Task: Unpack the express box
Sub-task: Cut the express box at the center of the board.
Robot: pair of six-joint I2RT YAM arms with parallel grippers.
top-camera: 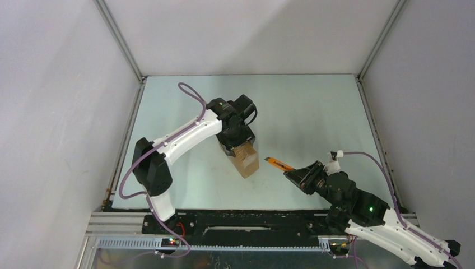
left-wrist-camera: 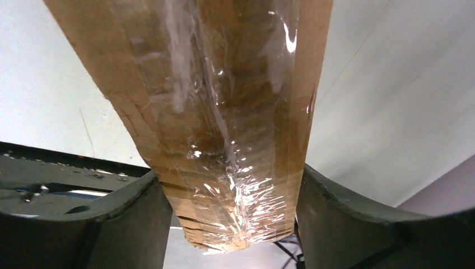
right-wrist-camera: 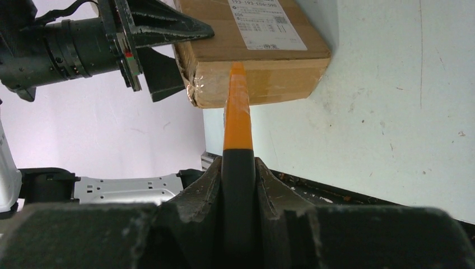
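Top external view puts the express box (top-camera: 247,161) near the middle of the table (top-camera: 313,112), a little to your left of centre, with the left arm reaching over it. Your left gripper (top-camera: 236,143) sits on the box's far end. In the left wrist view its fingers (left-wrist-camera: 129,218) lie against the two long sides of the box, so the cardboard is clasped between them, jaws held fairly wide by the box's width. Clear tape (left-wrist-camera: 224,168) runs shiny along the face turned to that camera. From the right wrist you see a white printed label (right-wrist-camera: 269,22) on the box's broad face, and taped seams at the near corner.

To the right of the box, your right gripper (top-camera: 294,172) is clamped tight on the black handle of the utility knife (top-camera: 278,163). Its orange front end points at the box; the tip is near the box's side but apart from it in the overhead view.
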